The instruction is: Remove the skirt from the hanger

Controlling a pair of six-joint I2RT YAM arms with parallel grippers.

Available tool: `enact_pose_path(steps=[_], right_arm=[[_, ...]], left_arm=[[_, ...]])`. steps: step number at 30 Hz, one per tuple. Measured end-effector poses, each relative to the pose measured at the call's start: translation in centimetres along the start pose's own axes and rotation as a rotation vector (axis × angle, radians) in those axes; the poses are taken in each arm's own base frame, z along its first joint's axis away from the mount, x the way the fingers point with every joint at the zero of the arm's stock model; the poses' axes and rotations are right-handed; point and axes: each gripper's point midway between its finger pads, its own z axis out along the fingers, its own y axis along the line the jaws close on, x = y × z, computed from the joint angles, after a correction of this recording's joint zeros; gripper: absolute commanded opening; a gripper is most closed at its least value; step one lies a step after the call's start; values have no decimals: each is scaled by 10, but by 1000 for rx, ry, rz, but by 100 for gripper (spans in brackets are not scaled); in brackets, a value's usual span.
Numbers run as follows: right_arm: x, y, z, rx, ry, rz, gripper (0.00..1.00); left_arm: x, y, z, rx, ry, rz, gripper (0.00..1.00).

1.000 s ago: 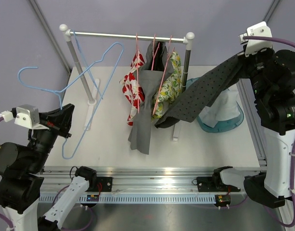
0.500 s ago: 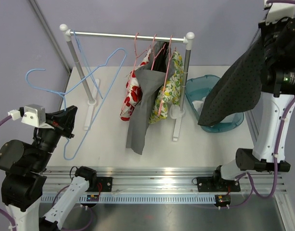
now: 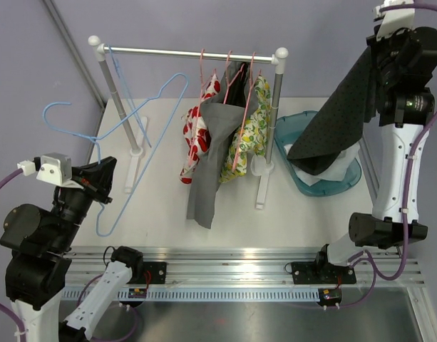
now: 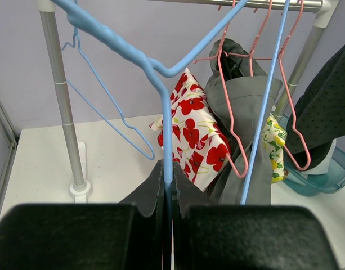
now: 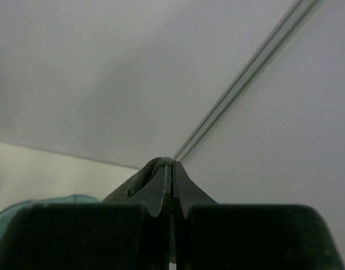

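Observation:
The skirt (image 3: 343,117) is dark cloth with small darker dots. It hangs from my right gripper (image 3: 378,53), which is shut on its top edge high at the right, and its lower end reaches into the teal basin (image 3: 352,182). In the right wrist view a fold of the skirt (image 5: 135,183) sits pinched at the right gripper (image 5: 172,163). My left gripper (image 3: 104,174) is shut on one shoulder of a bare blue hanger (image 4: 167,140), held off the rack at the left. The skirt (image 4: 330,95) is apart from this hanger.
A garment rack (image 3: 168,51) crosses the back of the white table. On pink hangers it carries a red floral garment (image 3: 197,142), a grey one (image 3: 214,149) and a lemon-print one (image 3: 250,128). Another blue hanger (image 3: 122,78) hangs at its left end. White cloth (image 3: 339,171) lies in the basin.
My right arm moved toward the back, and the skirt's lower end swung from beside the rack to above the basin. The left gripper shifted slightly right with the blue hanger.

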Motion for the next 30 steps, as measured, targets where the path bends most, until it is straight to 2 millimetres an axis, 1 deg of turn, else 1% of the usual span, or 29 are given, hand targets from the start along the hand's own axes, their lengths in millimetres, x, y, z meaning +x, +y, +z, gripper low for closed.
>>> enact_pose_path(steps=[3,6,9,12,14,15,18,20,22,23,25,28,30], right_arm=[[26,36,-7,-143,33,26,0],[41,71,-19,-294,51,72,0],[51,102,-41,-435,58,130,0],[63,124,-62,-521,72,172,0],[77,136,-73,-557,95,192,0],[88,142,-77,-566,116,198,0],[130,158,-78,-575,208,211,0],[173,171,-72,-575,307,214,0],[221,185,-66,-583,421,210,0],[240,190,-65,-588,468,207,0],[291,207,-65,-616,591,193,0],[342,226,-73,-667,721,174,0],[367,237,-77,-705,780,163,0]], left_arm=[[0,0,0,-2,1,0,0],[0,0,0,-2,0,0,0],[1,1,1,-3,2,1,0],[4,1,2,-4,8,1,0],[6,1,3,-4,14,0,0],[7,1,4,-4,16,0,0],[10,2,3,-4,16,0,0],[10,2,2,-3,13,0,0],[12,1,2,-1,16,-1,0],[13,1,3,0,16,-2,0],[15,2,4,-2,22,-5,0],[20,2,6,-4,35,-11,0],[24,3,7,-9,45,-13,0]])
